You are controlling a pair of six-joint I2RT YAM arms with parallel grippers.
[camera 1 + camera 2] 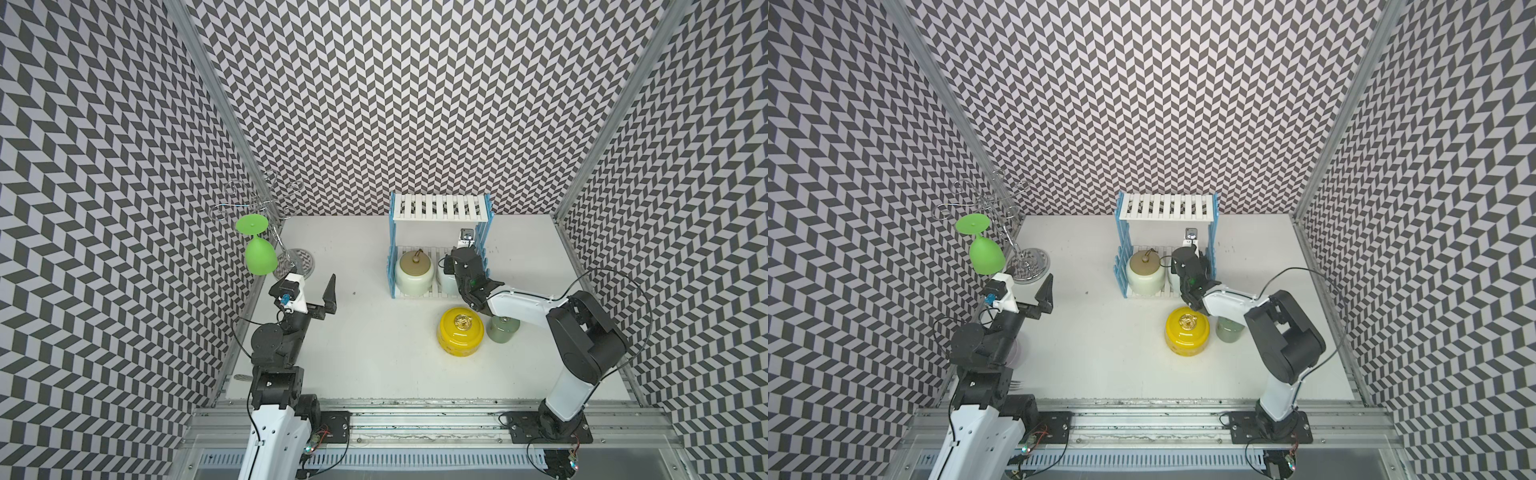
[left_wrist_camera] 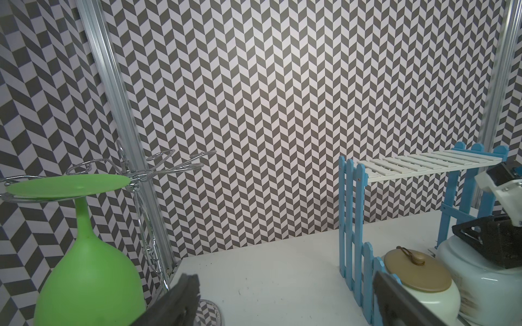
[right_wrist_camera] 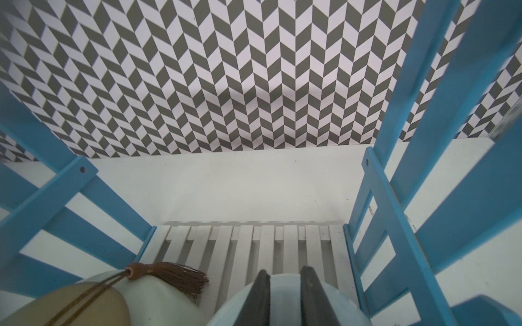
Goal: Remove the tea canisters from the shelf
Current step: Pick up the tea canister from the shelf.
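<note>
The shelf (image 1: 440, 208) (image 1: 1167, 207) (image 2: 409, 166) stands at the back of the table with its top board bare. On its lower board a cream canister with a tan lid (image 1: 414, 274) (image 1: 1145, 272) (image 2: 418, 279) sits beside a pale blue canister (image 1: 446, 282) (image 3: 339, 310). My right gripper (image 3: 284, 288) reaches down into the shelf and is shut on the top of the pale blue canister. A yellow canister (image 1: 460, 336) (image 1: 1187, 336) and a sage-green one (image 1: 502, 330) stand on the table in front of the shelf. Near the left wall my left gripper (image 1: 309, 297) (image 2: 285, 299) hovers open and holds nothing.
A chrome wire stand (image 1: 266, 203) at the back left holds a green goblet (image 1: 259, 257) hanging upside down, close to my left gripper. The shelf's blue picket sides (image 3: 395, 225) flank my right gripper. My right arm passes over the sage-green canister.
</note>
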